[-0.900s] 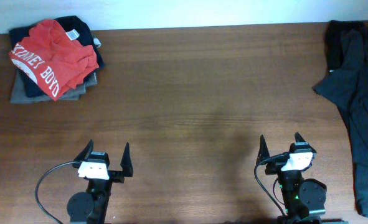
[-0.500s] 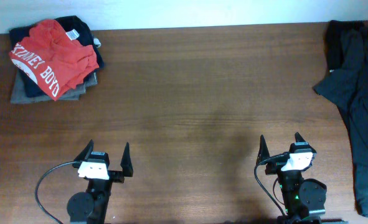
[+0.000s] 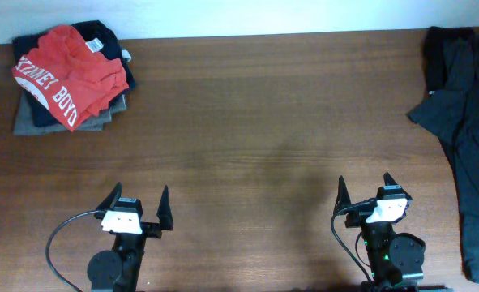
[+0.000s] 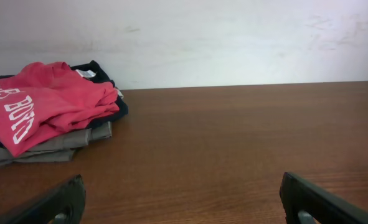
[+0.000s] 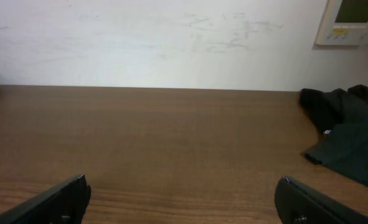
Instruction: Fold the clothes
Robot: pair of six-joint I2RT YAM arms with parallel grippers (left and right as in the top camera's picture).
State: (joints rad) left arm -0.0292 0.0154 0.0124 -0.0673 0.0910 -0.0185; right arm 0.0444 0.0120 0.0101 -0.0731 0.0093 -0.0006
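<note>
A stack of folded clothes [image 3: 69, 77] lies at the table's far left corner, a red shirt with white lettering [image 4: 40, 106] on top of dark and grey ones. Loose dark clothes [image 3: 466, 138] sprawl along the right edge, also in the right wrist view as a dark heap [image 5: 345, 134]. My left gripper [image 3: 138, 199] rests near the front edge at the left, open and holding nothing. At the front right my right gripper [image 3: 365, 186] stands open too, bare wood between its fingers.
The brown wooden table [image 3: 263, 122] runs back to a white wall [image 5: 171, 37]. A white wall panel [image 5: 352, 22] hangs at the upper right of the right wrist view. Black cables [image 3: 61, 239] loop beside both arm bases.
</note>
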